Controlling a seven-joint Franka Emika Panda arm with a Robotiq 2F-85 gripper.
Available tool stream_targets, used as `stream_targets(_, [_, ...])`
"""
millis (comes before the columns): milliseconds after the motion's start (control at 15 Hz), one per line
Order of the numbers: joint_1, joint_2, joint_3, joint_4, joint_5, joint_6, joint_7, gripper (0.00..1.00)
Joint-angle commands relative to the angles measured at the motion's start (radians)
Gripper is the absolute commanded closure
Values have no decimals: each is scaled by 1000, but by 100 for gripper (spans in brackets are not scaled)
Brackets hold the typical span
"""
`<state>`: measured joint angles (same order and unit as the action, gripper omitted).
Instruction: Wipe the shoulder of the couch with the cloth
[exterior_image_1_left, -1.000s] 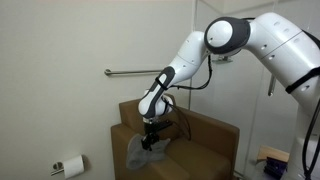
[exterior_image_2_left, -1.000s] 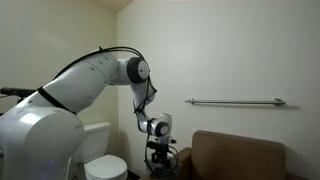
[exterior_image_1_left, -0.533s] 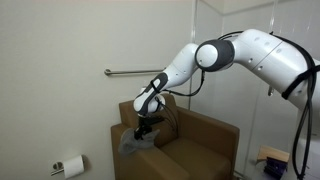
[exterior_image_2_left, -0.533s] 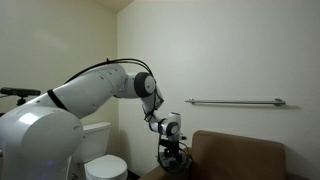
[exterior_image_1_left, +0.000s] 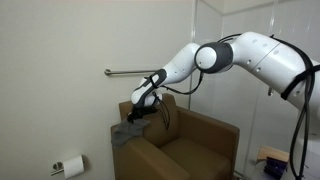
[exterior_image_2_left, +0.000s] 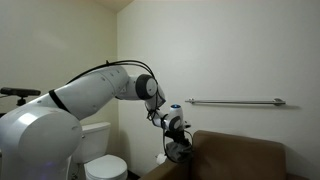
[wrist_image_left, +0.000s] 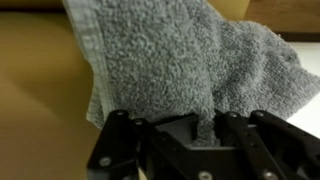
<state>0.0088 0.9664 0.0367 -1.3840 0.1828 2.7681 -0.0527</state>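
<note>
White bathroom walls surround a black pincer (wrist_image_left: 186, 128) clamped tight on a soft grey terry cloth (wrist_image_left: 165, 65). The cloth drapes over the armrest of a boxy tan-brown upholstered couch (exterior_image_1_left: 195, 140), beside its backrest. Beyond, a metal grab bar (exterior_image_1_left: 130, 72) crosses the wall.

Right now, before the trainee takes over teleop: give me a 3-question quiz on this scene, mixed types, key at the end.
1. True or false: the gripper is shut on the cloth.
2. Where is the cloth? A) draped over the wall rail B) against the couch, below the gripper C) lying on the toilet
3. Short answer: what white item is mounted low on the wall beside the couch?
Key: 1 true; 2 B; 3 toilet paper roll.
</note>
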Motion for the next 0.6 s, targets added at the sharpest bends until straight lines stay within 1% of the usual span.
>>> stream_targets(0, [-10, -191, 18, -194, -35, 157, -12, 96])
stream_targets(133, [-12, -276, 22, -276, -43, 228, -10, 96])
stream_targets(267, [-18, -363, 27, -359, -45, 273, -6, 97])
stream_targets(333, [-4, -406, 3, -402, -56, 284, 6, 96])
stream_targets(400, [-5, -447, 1, -447, -60, 292, 5, 96])
stream_targets(467, [-21, -488, 21, -493, -56, 281, -5, 97])
stream_targets(533, [-42, -526, 52, -541, -10, 267, -55, 97])
